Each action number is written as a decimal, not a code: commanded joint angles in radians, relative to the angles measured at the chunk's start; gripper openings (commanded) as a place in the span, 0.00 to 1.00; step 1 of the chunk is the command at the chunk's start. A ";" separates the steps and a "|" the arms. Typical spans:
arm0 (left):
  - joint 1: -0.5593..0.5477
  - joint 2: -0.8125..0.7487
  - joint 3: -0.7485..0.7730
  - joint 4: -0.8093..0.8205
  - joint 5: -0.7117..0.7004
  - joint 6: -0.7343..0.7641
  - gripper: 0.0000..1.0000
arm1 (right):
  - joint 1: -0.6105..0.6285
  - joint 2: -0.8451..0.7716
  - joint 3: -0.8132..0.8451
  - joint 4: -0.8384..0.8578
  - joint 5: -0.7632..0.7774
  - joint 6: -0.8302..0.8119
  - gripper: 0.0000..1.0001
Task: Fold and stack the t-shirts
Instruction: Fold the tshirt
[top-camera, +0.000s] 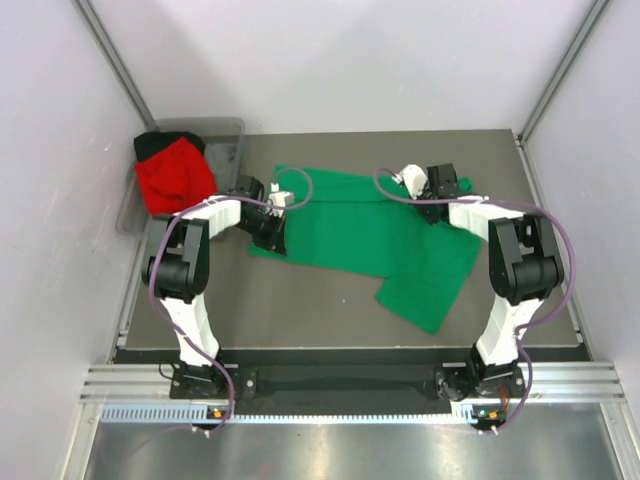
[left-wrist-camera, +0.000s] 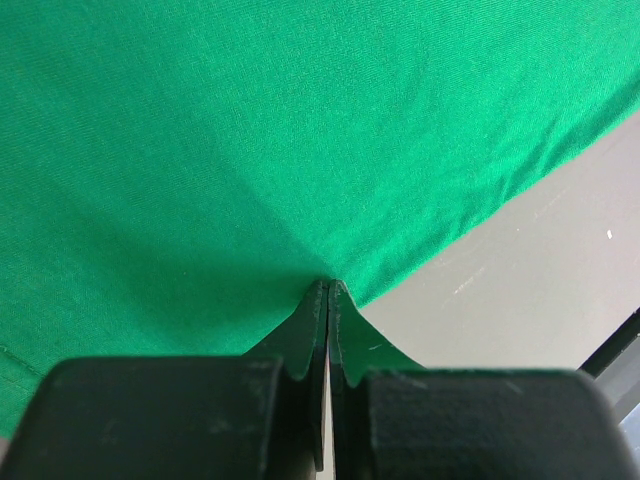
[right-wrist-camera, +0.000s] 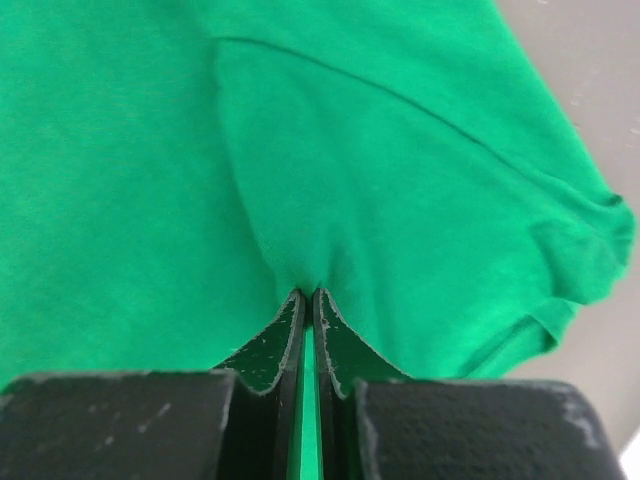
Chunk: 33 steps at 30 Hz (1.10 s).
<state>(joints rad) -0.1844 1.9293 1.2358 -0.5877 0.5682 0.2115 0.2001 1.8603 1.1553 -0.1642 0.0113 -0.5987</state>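
bin of grey plastic (top-camera: 228, 140) stands at the far left corner of the counter (top-camera: 320, 310). the red t-shirt (top-camera: 175, 180) lies crumpled in it and hangs over its near rim. the black t-shirt (top-camera: 150, 143) shows just behind the red one and touches it.

to the right of the bin, the green t-shirt (top-camera: 370, 225) lies spread over the middle of the counter, well apart from the two other shirts. it is not flat everywhere: one part of it reaches toward the near right side, at an angle.

the left gripper (left-wrist-camera: 328, 290) is at the left edge of the green t-shirt. its fingers are pressed together on a small pinch of the cloth, close to the hem. in the left wrist view the cloth spreads away from the fingertips like a small tent, and bare grey counter shows at the right.

the right gripper (right-wrist-camera: 308, 298) is at the far right part of the same shirt. it is also clamped on the green cloth, and a thin green strip shows between its two fingers. in the right wrist view a sleeve with its sewn hem lies just to the right of the pinch, with a seam line running across the cloth above it.
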 joint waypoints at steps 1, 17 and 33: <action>-0.001 0.046 -0.030 0.052 -0.060 0.029 0.00 | -0.016 -0.013 0.061 0.064 0.067 0.005 0.01; -0.001 0.036 -0.029 0.045 -0.065 0.025 0.00 | -0.019 -0.159 0.015 0.144 0.063 0.014 0.26; -0.001 0.040 -0.025 0.040 -0.064 0.028 0.00 | 0.001 0.002 0.043 0.029 -0.094 -0.009 0.24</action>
<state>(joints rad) -0.1841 1.9293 1.2358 -0.5877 0.5678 0.2111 0.1944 1.8507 1.1358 -0.1314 -0.0700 -0.6094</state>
